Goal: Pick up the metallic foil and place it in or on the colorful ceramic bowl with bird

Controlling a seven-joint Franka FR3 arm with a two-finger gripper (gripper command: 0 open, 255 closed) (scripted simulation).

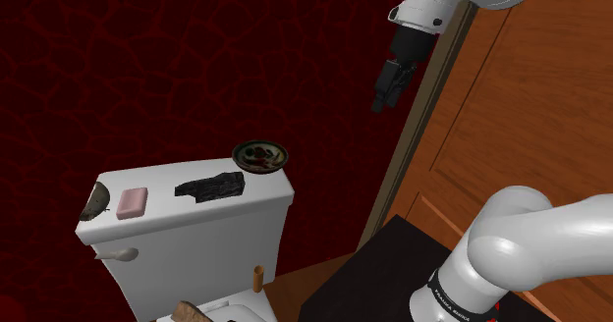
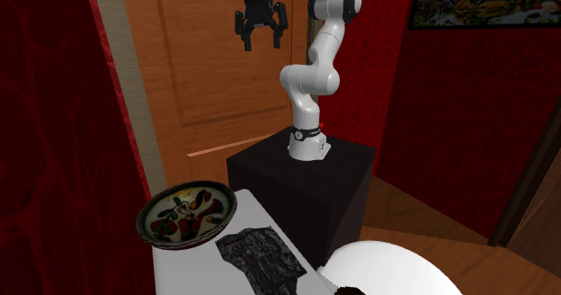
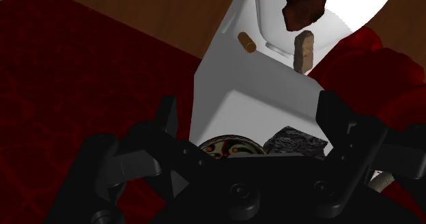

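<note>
Shoulder view: the crumpled dark foil (image 1: 209, 187) lies on the white toilet tank (image 1: 187, 230), just beside the painted bowl (image 1: 259, 155). The gripper (image 2: 262, 43) hangs well above the tank, fingers wide apart, empty.

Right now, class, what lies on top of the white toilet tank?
A patterned bowl, dark crumpled foil, a pink bar and a brownish object at one end. Whatever the foil covers is hidden.

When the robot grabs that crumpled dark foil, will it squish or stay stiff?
The foil looks thin and wrinkled, so it will probably squish and keep new dents. It lies low and flat on the tank lid, so it likely won't roll. It seems light for its size and might slide if nudged on that smooth lid.
</note>
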